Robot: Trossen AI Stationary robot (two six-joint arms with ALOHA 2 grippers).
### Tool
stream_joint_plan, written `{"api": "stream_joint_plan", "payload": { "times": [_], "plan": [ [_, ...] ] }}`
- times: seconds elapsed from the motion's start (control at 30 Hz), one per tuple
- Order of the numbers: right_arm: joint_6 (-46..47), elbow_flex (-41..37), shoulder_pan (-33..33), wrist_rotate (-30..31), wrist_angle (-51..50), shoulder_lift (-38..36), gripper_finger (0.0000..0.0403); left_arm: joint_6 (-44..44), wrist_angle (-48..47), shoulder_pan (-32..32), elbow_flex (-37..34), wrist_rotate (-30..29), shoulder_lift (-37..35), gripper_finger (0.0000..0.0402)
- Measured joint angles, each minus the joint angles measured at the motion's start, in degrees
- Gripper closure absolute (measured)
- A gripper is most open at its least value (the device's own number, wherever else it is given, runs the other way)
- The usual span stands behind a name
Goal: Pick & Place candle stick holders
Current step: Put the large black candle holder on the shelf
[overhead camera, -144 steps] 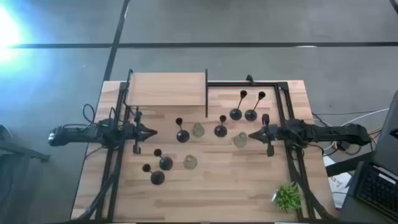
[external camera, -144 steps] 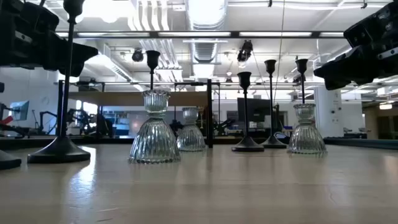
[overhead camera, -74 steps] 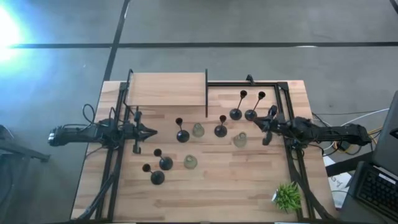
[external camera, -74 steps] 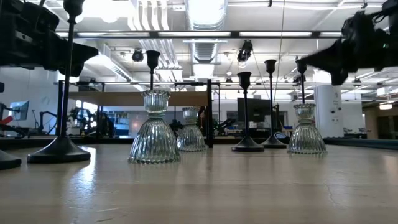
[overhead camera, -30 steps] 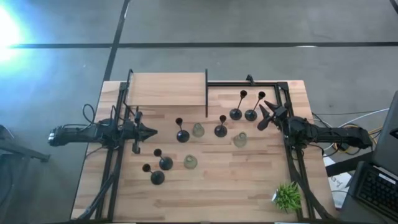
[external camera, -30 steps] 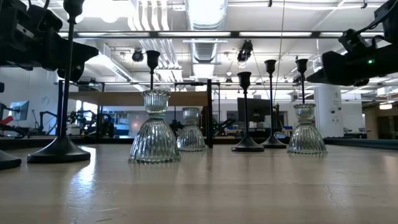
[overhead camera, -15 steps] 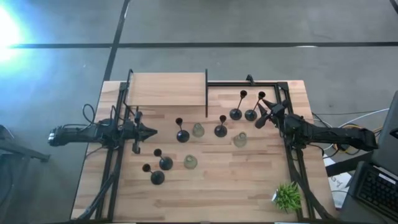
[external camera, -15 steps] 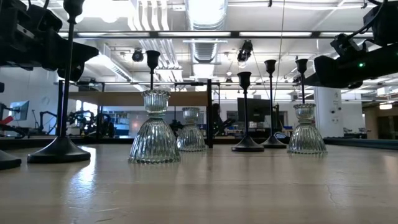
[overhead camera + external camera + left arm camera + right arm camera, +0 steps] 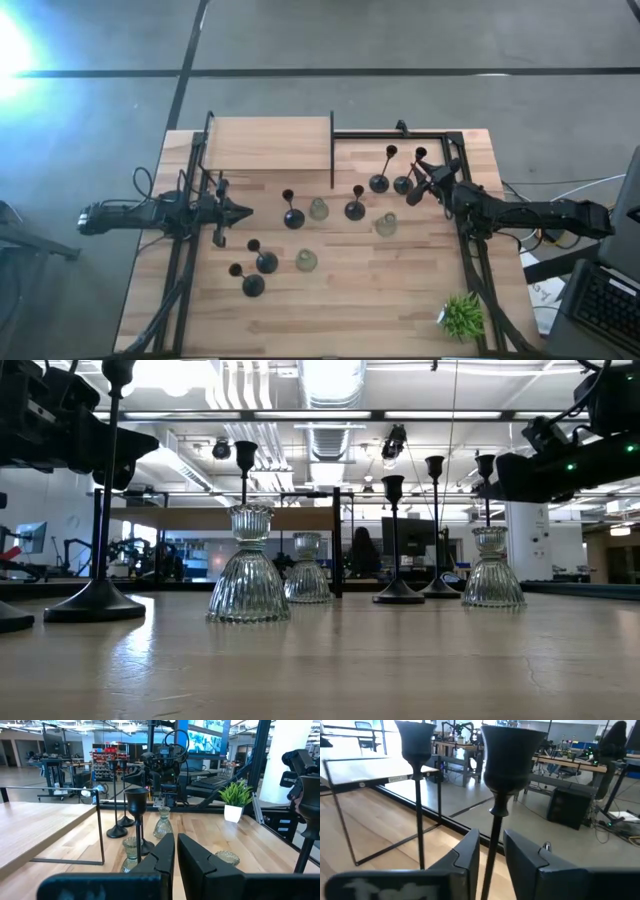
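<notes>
Table (image 9: 350, 300) of light wood fills the centre of the high view, with a raised wooden platform (image 9: 268, 143) at its upper left and a thin black frame (image 9: 440, 133) at its upper right. Left arm (image 9: 130, 215) lies across the left edge, its left gripper (image 9: 243, 212) at mid-left of the table, fingers (image 9: 162, 855) pressed together and holding nothing. Right arm (image 9: 530, 215) reaches in from the right edge; the right gripper (image 9: 418, 183) sits in the upper right of the table at the stem of the rightmost tall black candle stick holder (image 9: 404, 184), and in the right wrist view its fingers (image 9: 467, 851) stand narrowly apart on either side of that stem, whether touching it cannot be told. A second tall black holder (image 9: 380, 182) stands just beside it to the left. Two short black holders (image 9: 293, 218) (image 9: 355, 209) stand at centre, and two more black holders (image 9: 266, 261) (image 9: 252, 285) at lower left. Three glass holders (image 9: 318, 209) (image 9: 386, 225) (image 9: 306, 260) stand among them. A small potted plant (image 9: 462, 316) occupies the lower right corner.
</notes>
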Motion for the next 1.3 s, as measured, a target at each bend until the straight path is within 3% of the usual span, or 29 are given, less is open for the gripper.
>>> {"api": "stream_joint_plan", "payload": {
  "times": [0.2, 0.47, 0.57, 0.8, 0.9, 1.3],
  "plan": [
    [0.39, 0.01, -1.02, -0.53, 0.37, 1.19, 0.0386, 0.26, 0.0, 0.0, 0.0, -0.02, -0.01, 0.0376],
    [-3.88, 1.0, -1.31, 0.09, 5.82, 0.76, 0.0392, 0.07, 0.0, 0.02, 0.0, -0.1, -0.01, 0.0376],
    [-6.32, 6.55, -1.0, 0.18, -0.41, 0.11, 0.0393, -0.51, 0.0, 0.0, 0.0, -0.12, -0.01, 0.0376],
    [-10.17, 26.93, -0.17, 3.09, -27.64, 1.41, 0.0394, -0.68, 0.07, 0.0, 0.0, -0.19, -0.01, 0.0376],
    [-12.28, 33.31, -0.17, 3.24, -33.5, 2.72, 0.0394, -0.72, 0.12, 0.02, 0.0, -0.22, 0.01, 0.0376],
    [-27.91, 47.38, 6.66, 1.04, -30.01, 11.57, 0.0395, 2.81, 1.35, 0.0, 1.58, -0.98, 0.0, 0.0376]
  ]
}}
